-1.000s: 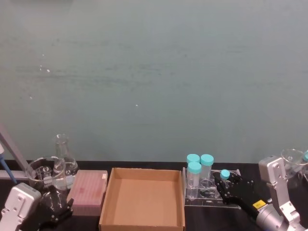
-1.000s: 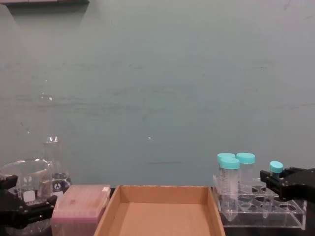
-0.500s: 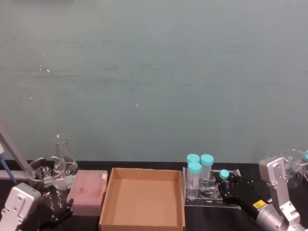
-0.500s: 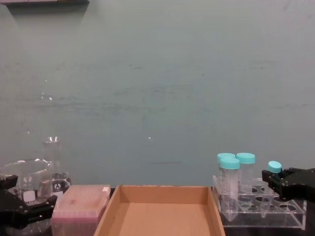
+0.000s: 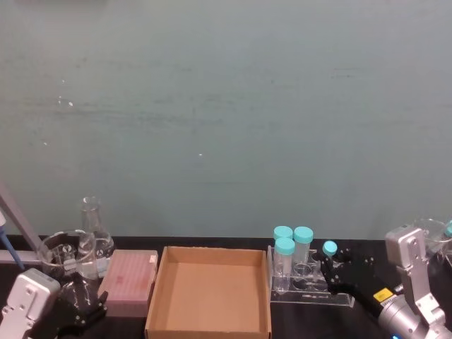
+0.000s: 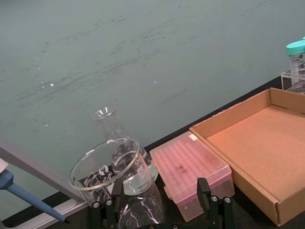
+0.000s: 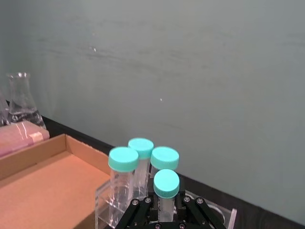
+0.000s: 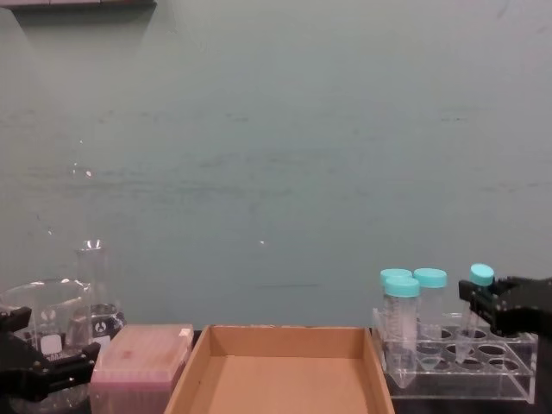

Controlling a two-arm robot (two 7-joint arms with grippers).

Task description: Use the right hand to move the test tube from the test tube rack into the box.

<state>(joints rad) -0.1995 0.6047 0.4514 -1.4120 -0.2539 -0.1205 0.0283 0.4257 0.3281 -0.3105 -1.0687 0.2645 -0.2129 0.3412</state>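
The slim test tube (image 5: pixel 330 248) with its small teal cap (image 8: pixel 481 274) is held upright just under the cap by my right hand (image 5: pixel 333 265), which is shut on it. It hangs raised over the clear test tube rack (image 5: pixel 311 294), its lower end still down among the holes (image 8: pixel 466 349). In the right wrist view the cap (image 7: pixel 166 183) sits just above the black fingers (image 7: pixel 138 212). The brown cardboard box (image 5: pixel 157 289) lies left of the rack (image 8: pixel 509 381), open and empty. My left gripper (image 5: pixel 85 305) rests open at the near left.
Three wide teal-capped tubes (image 5: pixel 286 246) stand in the rack's left end, beside the box wall (image 8: pixel 373 354). A pink tip box (image 5: pixel 129 281), a beaker (image 5: pixel 65 256) and a conical flask (image 5: pixel 92 224) stand left of the box. More glassware (image 5: pixel 431 234) stands at far right.
My right hand has lifted the slim tube upward; its cap now stands about level with the wide tubes' caps. The left arm has not moved.
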